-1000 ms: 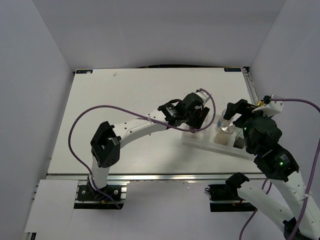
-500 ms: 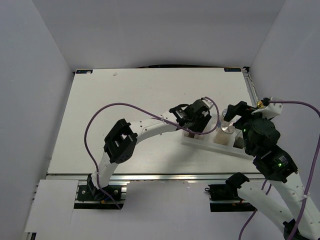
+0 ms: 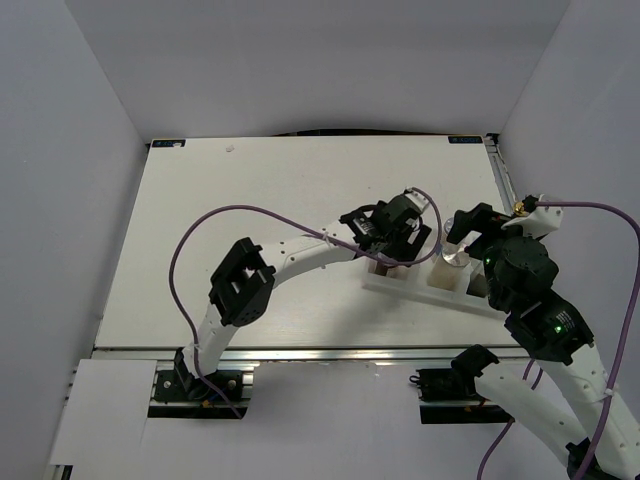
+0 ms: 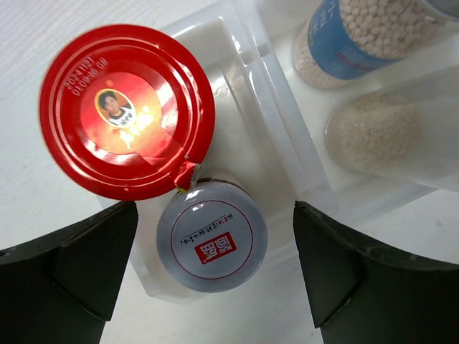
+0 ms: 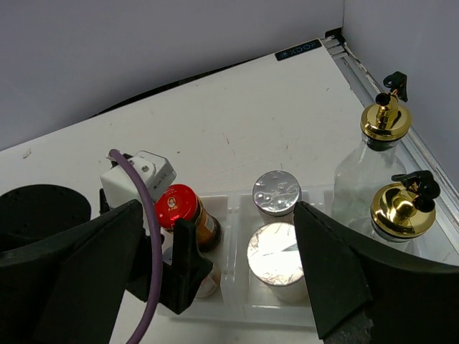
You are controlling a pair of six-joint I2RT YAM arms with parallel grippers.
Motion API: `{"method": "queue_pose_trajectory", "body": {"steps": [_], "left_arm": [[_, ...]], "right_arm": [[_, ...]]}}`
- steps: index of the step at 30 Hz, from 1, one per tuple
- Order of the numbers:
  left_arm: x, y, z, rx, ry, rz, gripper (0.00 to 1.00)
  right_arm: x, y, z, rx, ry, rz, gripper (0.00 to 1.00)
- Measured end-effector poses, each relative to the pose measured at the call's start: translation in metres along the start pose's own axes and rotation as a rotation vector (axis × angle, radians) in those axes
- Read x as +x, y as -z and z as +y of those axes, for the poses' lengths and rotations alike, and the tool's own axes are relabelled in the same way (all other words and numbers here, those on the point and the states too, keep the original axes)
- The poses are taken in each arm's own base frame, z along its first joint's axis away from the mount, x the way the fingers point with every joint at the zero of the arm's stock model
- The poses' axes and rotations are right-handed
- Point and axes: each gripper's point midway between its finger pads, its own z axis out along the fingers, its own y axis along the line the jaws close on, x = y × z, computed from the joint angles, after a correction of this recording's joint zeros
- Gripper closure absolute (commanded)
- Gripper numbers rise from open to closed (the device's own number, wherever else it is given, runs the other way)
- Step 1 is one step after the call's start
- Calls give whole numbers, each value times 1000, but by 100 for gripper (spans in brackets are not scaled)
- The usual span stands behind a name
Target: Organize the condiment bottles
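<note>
Looking straight down in the left wrist view, the tiny grey-lidded jar [image 4: 211, 235] stands in an end compartment of the white tray [image 4: 280, 136], beside the red-lidded brown jar [image 4: 125, 111]. My left gripper [image 4: 211, 258] is open astride the grey-lidded jar, with a gap on each side. Two white shakers [image 4: 387, 132] fill the neighbouring compartment; their silver lids [image 5: 277, 192] show in the right wrist view. Two gold-stoppered glass bottles [image 5: 385, 122] stand at the tray's right end. My right gripper [image 5: 216, 208] hovers open above the tray [image 5: 237, 208], holding nothing.
The tray [image 3: 400, 288] lies at the right of the table, between both arms. The left arm's purple cable [image 5: 140, 215] and black finger [image 5: 183, 272] hide part of the grey-lidded jar. The table's right rail [image 5: 358, 72] runs just past the bottles.
My left gripper has opened and let go of the grey-lidded jar, which now stands in the tray. The right arm has hardly moved.
</note>
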Motion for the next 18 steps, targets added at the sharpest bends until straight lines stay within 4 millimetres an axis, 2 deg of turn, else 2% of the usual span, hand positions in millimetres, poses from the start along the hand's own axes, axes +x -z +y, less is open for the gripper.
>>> {"method": "queue_pose_trajectory", "body": {"steps": [3,6,8,11,13,15,17,18], "left_arm": [[-7,8,3,-13,2,-17,2],[-21,29,10,-41,8,-48,2],[-37,51,21,-82,22,-101,2],[-55,93,49,-144,76,-176,2],[-64,122,84,-183,157,-228,2],[-64,147,143,-280,263,-271,2],[-50,176,217,-437,389,-313,2],[-39,190,247,-505,442,-325,2]], "right_arm": [[0,0,0,0,0,0,11],[0,-1,1,2,3,3,11],[-1,-3,3,4,8,8,10],[2,-12,9,14,36,35,11],[8,-20,14,24,65,64,10],[13,-29,21,30,90,90,11],[20,-39,29,30,120,119,11],[25,-44,32,31,132,133,11]]}}
